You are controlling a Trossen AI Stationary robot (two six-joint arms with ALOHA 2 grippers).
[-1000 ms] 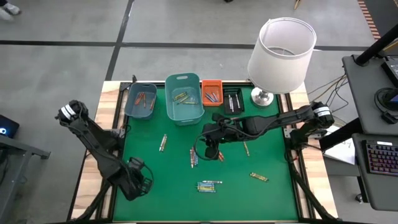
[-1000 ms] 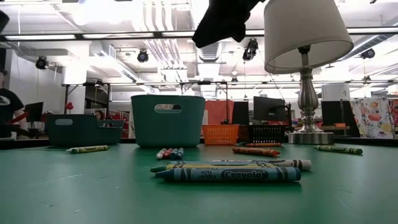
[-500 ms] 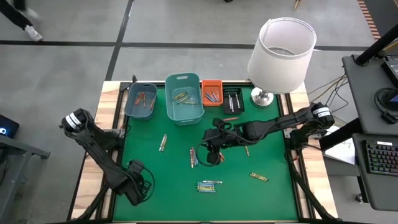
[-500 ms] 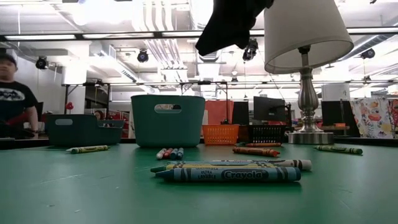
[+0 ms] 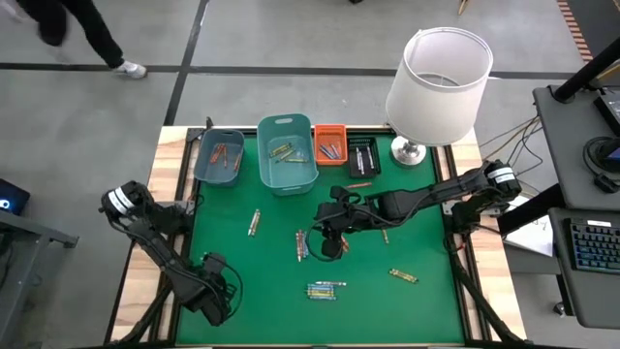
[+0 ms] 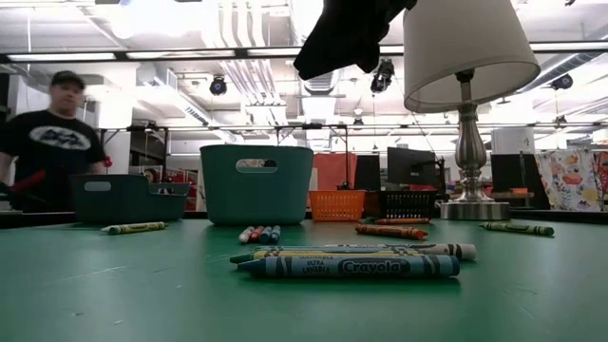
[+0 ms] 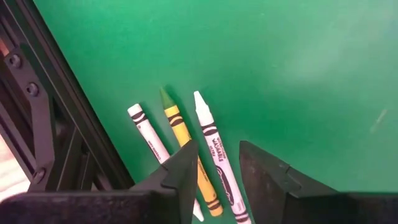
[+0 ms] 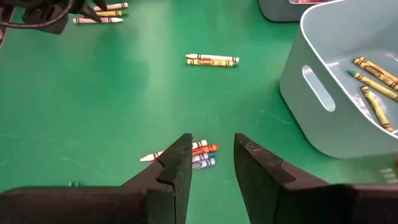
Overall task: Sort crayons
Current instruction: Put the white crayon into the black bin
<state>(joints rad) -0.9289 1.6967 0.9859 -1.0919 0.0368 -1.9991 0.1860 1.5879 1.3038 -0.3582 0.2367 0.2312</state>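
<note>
Crayons lie scattered on the green mat (image 5: 426, 242): a white, orange and blue cluster (image 5: 301, 244) (image 8: 186, 154), a pair (image 5: 254, 223) (image 8: 211, 60), a bunch near the front (image 5: 325, 289) (image 6: 351, 264), and singles (image 5: 403, 276) (image 5: 383, 231). My right gripper (image 5: 327, 240) (image 8: 211, 163) hangs open above the cluster, touching nothing. My left gripper (image 5: 215, 291) (image 7: 217, 171) is open low over two white crayons (image 7: 148, 132) (image 7: 210, 138) and a yellow one (image 7: 181, 134) at the mat's near left. I cannot tell whether it touches them.
At the far edge stand a dark teal bin (image 5: 219, 155) with orange-red crayons, a taller teal bin (image 5: 288, 152) with yellow-green ones, an orange bin (image 5: 329, 143), a black bin (image 5: 362, 156) and a lamp (image 5: 438, 82). A person (image 6: 52, 133) stands beyond the table's left.
My left gripper has moved toward the table's near edge. My right gripper has shifted a little toward the near edge, over the crayon cluster. A person has walked into view behind the table. No crayon has moved.
</note>
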